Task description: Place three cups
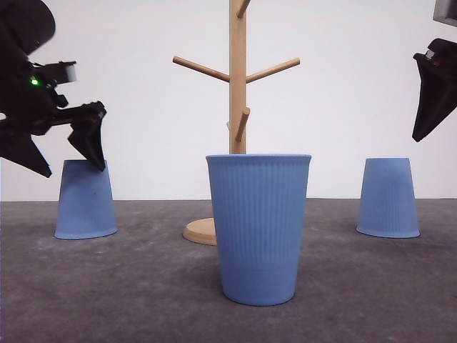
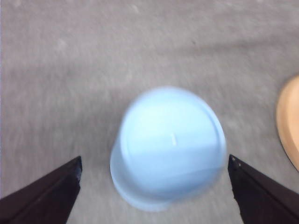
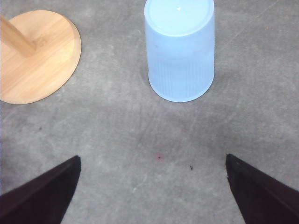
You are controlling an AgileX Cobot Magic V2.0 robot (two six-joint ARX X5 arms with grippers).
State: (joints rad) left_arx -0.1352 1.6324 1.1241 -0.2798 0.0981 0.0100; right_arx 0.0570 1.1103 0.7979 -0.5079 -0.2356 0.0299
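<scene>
Nearest the front camera, the middle cup [image 1: 259, 229] stands upright on the grey counter [image 1: 143, 300], mouth up, its ribbed sides tapering down to a narrower base. Just behind it and a little to the left stands the wooden rack [image 1: 238, 78], a round base with a straight post and bare pegs sticking out at angles; part of the base is hidden by the cup.

Farther back, well apart on either side of the rack, the other two cups sit upside down on their rims. The left cup [image 1: 86, 200] is on the left side of the counter. The left gripper [image 1: 89, 139] hangs right over it with its dark fingertips at about the level of the cup's upturned bottom; whether they touch it cannot be told from the front. In the left wrist view the same cup [image 2: 168, 147] lies blurred between the two fingers [image 2: 46, 196], and the jaws are spread wide on either side, clear of it.

The right cup [image 1: 388, 198] stands on the right side. The right gripper [image 1: 432, 93] is off to the right of it, holding nothing. Its wrist view shows that cup [image 3: 180, 49] beside the rack's round base [image 3: 35, 56], with the jaws wide apart and bare counter between them.
</scene>
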